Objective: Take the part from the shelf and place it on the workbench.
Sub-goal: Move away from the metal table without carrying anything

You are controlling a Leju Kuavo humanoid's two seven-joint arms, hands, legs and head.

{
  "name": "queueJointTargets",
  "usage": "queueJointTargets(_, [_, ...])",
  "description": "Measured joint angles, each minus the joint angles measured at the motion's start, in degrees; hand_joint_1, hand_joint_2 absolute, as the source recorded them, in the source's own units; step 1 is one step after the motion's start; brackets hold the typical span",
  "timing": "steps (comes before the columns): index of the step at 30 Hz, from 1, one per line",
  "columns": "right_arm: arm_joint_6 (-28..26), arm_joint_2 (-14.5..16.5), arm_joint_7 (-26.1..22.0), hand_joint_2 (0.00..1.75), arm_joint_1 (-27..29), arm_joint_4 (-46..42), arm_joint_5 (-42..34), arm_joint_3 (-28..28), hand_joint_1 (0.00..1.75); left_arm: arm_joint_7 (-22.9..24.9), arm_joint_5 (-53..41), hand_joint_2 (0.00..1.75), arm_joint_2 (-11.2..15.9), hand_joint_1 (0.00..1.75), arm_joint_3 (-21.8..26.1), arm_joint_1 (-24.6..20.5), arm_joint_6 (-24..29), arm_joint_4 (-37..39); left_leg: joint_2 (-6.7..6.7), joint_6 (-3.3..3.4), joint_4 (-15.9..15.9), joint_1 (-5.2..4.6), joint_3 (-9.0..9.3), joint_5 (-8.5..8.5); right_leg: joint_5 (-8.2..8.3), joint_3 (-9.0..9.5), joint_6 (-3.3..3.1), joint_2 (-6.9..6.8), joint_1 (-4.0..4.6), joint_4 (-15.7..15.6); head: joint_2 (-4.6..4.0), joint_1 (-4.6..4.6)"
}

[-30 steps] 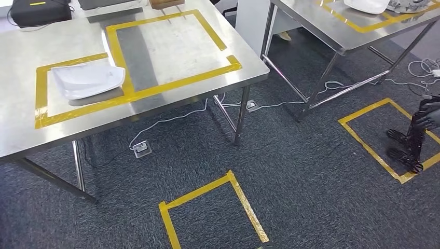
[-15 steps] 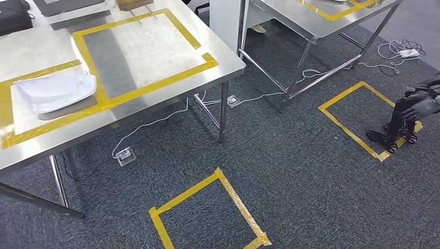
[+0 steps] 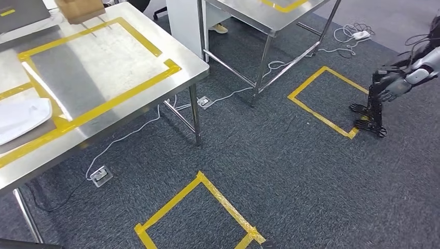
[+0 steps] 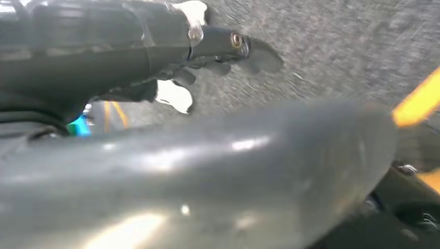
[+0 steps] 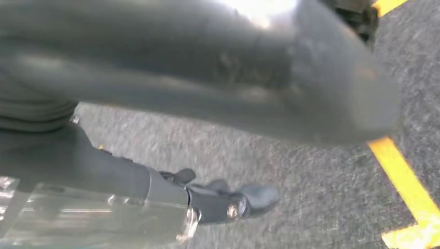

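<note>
No writing can be read anywhere. The right hand (image 3: 385,92) hangs low over the grey carpet (image 3: 290,166) with its dark fingers apart, holding nothing. The left hand (image 4: 218,49) also holds nothing, fingers spread. The white part (image 3: 21,118) lies on the steel table (image 3: 119,67) inside yellow tape. Since earlier the camera has turned, so the table sits further left.

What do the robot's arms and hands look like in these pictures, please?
In the head view another robot's arm is silver with dark cables running along it, ending in a dark grey hand. The right wrist view shows a dark finger with a small metal screw head, behind a clear glossy cover. The left hand looks alike: dark grey fingers, a brass-coloured screw head and a shiny dark cover.
</note>
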Motion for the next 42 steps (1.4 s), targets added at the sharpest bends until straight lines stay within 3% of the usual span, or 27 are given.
queueJointTargets(2, [0.0,0.0,0.0,0.00,0.0,0.0,0.0,0.0,0.00,0.0,0.1,0.00,0.1,0.00,-0.1,0.0,0.0,0.0,1.49,0.59,-0.4,0.13,0.45,-0.03,-1.09,-0.86,0.63,-1.37,0.01,1.7,0.00,0.43])
queueJointTargets(5, [0.0,0.2,0.0,0.00,-0.2,0.0,0.0,0.0,0.00,0.0,0.1,0.00,0.2,0.00,-0.3,0.1,0.1,0.0,4.07,1.19,-0.6,0.07,0.96,-0.43,-5.39,-5.92,1.63,-4.55,-0.25,11.2,0.00,1.56])
queueJointTargets(6, [0.0,0.2,0.0,0.00,-0.2,0.0,0.0,0.0,0.00,0.0,0.1,0.00,0.3,0.00,-0.3,0.1,0.1,0.0,4.88,1.22,-0.6,0.02,1.10,-0.62,-6.06,-7.54,1.83,-4.88,-0.39,14.0,0.00,1.73])
queueJointTargets(7, [0.0,0.3,0.0,0.00,0.0,0.0,0.0,0.0,0.00,0.0,0.1,0.00,0.3,0.00,-0.4,0.1,0.1,0.0,5.61,1.18,-0.6,-0.01,1.29,-0.83,-5.71,-8.36,1.93,-5.08,-0.50,15.2,0.00,1.88])
queueJointTargets(8, [0.0,0.3,0.0,0.00,0.1,0.0,0.0,0.0,0.00,0.0,0.1,0.00,0.3,0.00,-0.4,0.0,0.1,0.0,6.17,1.06,-0.6,-0.01,1.54,-1.05,-4.22,-7.99,1.88,-5.26,-0.56,14.0,0.00,2.09])
queueJointTargets(10, [0.0,0.2,0.0,0.00,0.3,0.0,0.0,0.0,0.00,0.0,0.1,0.00,0.2,0.00,-0.4,-0.1,0.1,0.0,7.07,0.75,-0.6,-0.02,2.12,-1.50,-0.05,-4.80,1.35,-6.40,-0.39,7.2,0.00,2.62])
queueJointTargets(11, [0.0,0.2,0.0,0.00,0.3,0.0,0.0,0.0,0.00,0.0,0.1,0.00,0.2,0.00,-0.4,-0.2,0.1,0.0,7.41,0.53,-0.7,-0.09,2.32,-1.72,1.21,-3.20,0.92,-7.15,-0.13,3.8,0.00,2.83])
queueJointTargets(13, [0.0,0.2,0.0,0.00,0.1,0.0,0.0,0.0,0.00,0.1,0.2,0.00,0.2,0.00,-0.4,-0.3,0.1,0.0,8.07,0.01,-0.8,-0.22,2.48,-1.93,1.47,-1.82,0.11,-8.13,0.38,0.7,0.00,2.95])
queueJointTargets(14, [0.0,0.2,0.0,0.00,0.1,0.0,0.0,0.0,0.00,0.1,0.2,0.00,0.1,0.00,-0.5,-0.4,0.1,0.0,8.42,-0.30,-1.0,-0.25,2.65,-1.96,1.35,-1.77,-0.26,-7.89,0.53,0.4,0.00,2.95])
queueJointTargets(15, [0.0,0.2,0.0,0.00,0.2,0.0,0.0,0.0,0.00,0.1,0.3,0.00,0.1,0.00,-0.6,-0.4,0.1,0.0,8.45,-0.63,-1.1,-0.20,2.85,-2.11,1.45,-1.61,-0.64,-7.57,0.41,0.0,0.00,2.92])
queueJointTargets(17, [0.0,0.2,0.1,0.00,0.4,0.0,0.0,0.0,0.00,0.1,0.6,0.00,0.1,0.00,-0.7,-0.4,0.1,0.0,6.21,-1.00,0.4,-0.13,2.50,-3.51,1.83,-0.98,-1.36,-6.90,0.18,-1.1,0.00,2.57])
queueJointTargets(19, [0.0,0.2,0.1,0.00,0.2,0.0,0.0,0.0,0.00,0.1,0.9,0.00,0.1,0.00,-0.8,-0.4,0.1,0.0,3.51,-0.99,6.3,-0.12,-0.45,-6.63,1.98,-0.58,-1.86,-6.14,0.16,-1.6,0.00,1.87])
queueJointTargets(21, [0.0,0.2,0.1,0.00,0.0,0.0,-0.1,0.0,0.00,0.1,1.1,0.00,0.1,0.00,-0.8,-0.2,0.1,0.0,3.18,-0.98,12.7,-0.18,-4.30,-8.57,1.80,-0.45,-2.13,-5.02,0.32,-1.6,0.00,1.31])
queueJointTargets(22, [0.0,0.2,0.1,0.00,0.1,0.0,-0.1,0.0,0.00,0.1,1.1,0.00,0.1,0.00,-0.8,-0.1,0.1,0.0,3.23,-0.99,13.6,-0.20,-5.26,-7.93,1.67,-0.35,-2.14,-4.38,0.37,-1.5,0.00,1.11])
queueJointTargets(23, [0.0,0.2,0.1,0.00,0.1,0.0,-0.1,0.0,0.00,0.2,1.1,0.00,0.1,0.00,-0.8,-0.1,0.1,0.0,3.19,-0.99,12.3,-0.20,-5.17,-6.13,1.49,-0.20,-2.06,-3.71,0.36,-1.3,0.00,0.93])
queueJointTargets(25, [0.0,0.2,0.1,0.00,0.2,0.1,-0.1,0.0,0.00,0.2,1.2,0.00,0.1,0.00,-0.9,0.0,0.1,0.0,1.40,-0.98,5.9,0.00,-2.87,-1.56,0.86,0.00,-1.59,-2.45,0.27,-0.7,0.00,0.42])
queueJointTargets(26, [0.0,0.2,0.1,0.00,0.1,0.1,-0.1,0.0,0.00,0.2,1.3,0.00,0.1,0.00,-0.9,0.0,0.2,0.0,0.26,-0.91,3.0,0.16,-1.62,-0.32,0.49,-0.07,-1.27,-1.86,0.23,-0.2,0.00,0.13])
queueJointTargets(28, [0.0,0.2,0.1,0.00,0.0,0.1,-0.1,0.0,0.00,0.1,1.5,0.00,0.1,0.00,-1.1,0.0,0.2,0.0,-1.11,-0.59,0.6,0.18,-0.46,-0.23,0.14,-0.44,-0.56,-0.72,0.06,0.4,0.00,-0.08])
queueJointTargets(30, [0.0,0.2,0.1,0.00,0.0,0.1,-0.1,0.0,0.00,0.2,1.8,0.00,0.1,0.00,-1.4,0.0,0.2,0.0,0.02,-0.09,0.3,0.11,-0.10,-0.37,0.08,-0.68,0.02,0.07,-0.15,0.5,0.00,0.03])
queueJointTargets(32, [0.0,0.2,0.1,0.00,0.0,0.1,-0.1,0.0,0.00,0.1,1.9,0.00,0.2,0.00,-1.7,0.0,0.3,0.0,1.54,0.50,0.0,0.20,0.34,-0.45,-1.20,-1.67,0.61,-1.61,-0.09,2.6,0.00,0.51])
queueJointTargets(34, [0.0,0.2,0.1,0.00,-0.1,0.0,-0.1,0.0,0.00,0.0,2.0,0.00,0.2,0.00,-1.8,0.1,0.4,0.0,3.28,0.97,-0.2,0.05,0.76,-0.75,-4.17,-4.79,1.17,-4.09,-0.14,8.8,0.00,1.35])
queueJointTargets(35, [0.0,0.2,0.1,0.00,-0.2,0.0,-0.1,0.0,0.00,0.0,2.1,0.00,0.2,0.00,-1.9,0.1,0.4,0.0,4.17,1.10,-0.2,-0.07,0.93,-0.95,-5.52,-6.79,1.35,-4.62,-0.26,12.4,0.00,1.66])
queueJointTargets(37, [0.0,0.3,0.1,0.00,-0.2,0.0,-0.1,0.0,0.00,0.0,2.1,0.00,0.3,0.00,-2.0,0.1,0.4,0.0,5.36,1.16,-0.2,-0.21,1.16,-1.25,-6.61,-9.27,1.49,-5.02,-0.41,16.8,0.00,1.93])
queueJointTargets(42, [0.0,0.3,0.1,0.00,-0.1,0.0,-0.1,0.0,0.00,0.0,2.2,0.00,0.3,0.00,-2.0,0.1,0.4,0.0,5.76,1.15,-0.2,-0.27,1.29,-1.39,-6.20,-9.66,1.48,-5.10,-0.46,17.3,0.00,2.03])
